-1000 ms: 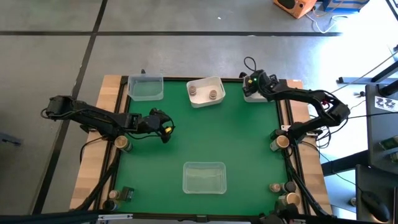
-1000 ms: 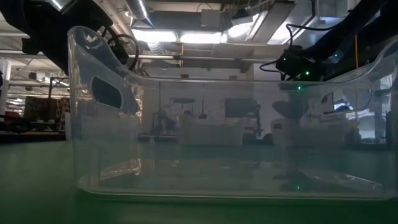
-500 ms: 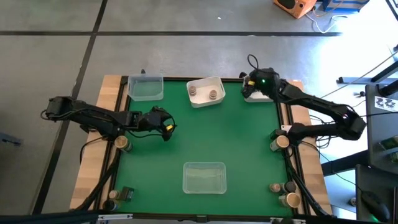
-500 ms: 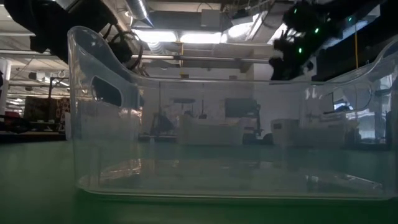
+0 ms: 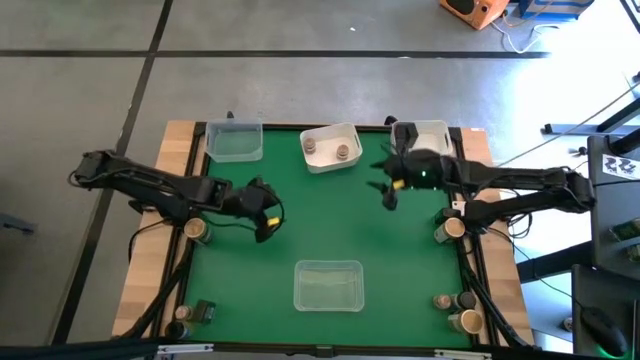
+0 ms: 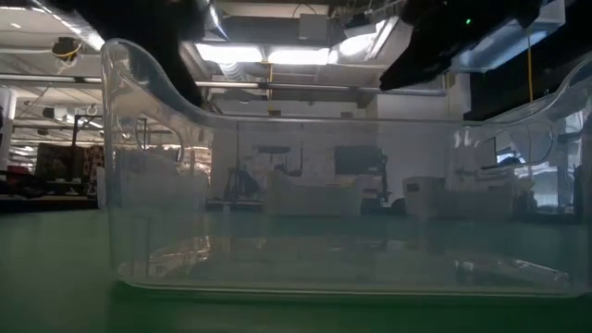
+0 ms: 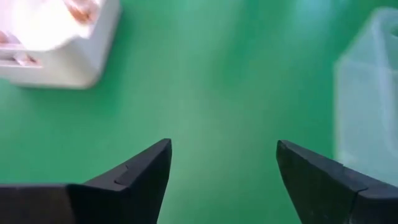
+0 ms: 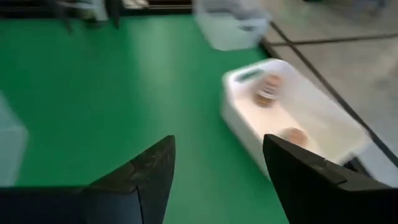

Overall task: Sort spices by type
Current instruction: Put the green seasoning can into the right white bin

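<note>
worktop: green mat (image 5: 330, 225) on a wood-edged frame, fills centre of high view
left edge: one small round jar with tan top (image 5: 199, 231) at mid-left border; another jar (image 5: 180, 314) lower left, colour unclear
left end effector (image 5: 263, 217): left-centre over bare mat, fingers (image 7: 140, 174) spread wide, nothing between them
clear rectangular plastic tray (image 5: 235, 141): upper left of mat, looks empty
white rectangular tray (image 5: 352, 138): top centre, holds two tan-topped jars (image 5: 342, 152)
clear plastic bin (image 5: 328, 285): lower centre, empty; fills the low view
right end effector (image 5: 388, 188): right of centre, just below the white tray, over mat; fingers (image 8: 146, 177) apart, empty
second white tray (image 5: 428, 134): upper right corner, contents not readable
right edge: tan-topped jar (image 5: 452, 228) at mid-right border; three more jars (image 5: 455, 310) lower right
</note>
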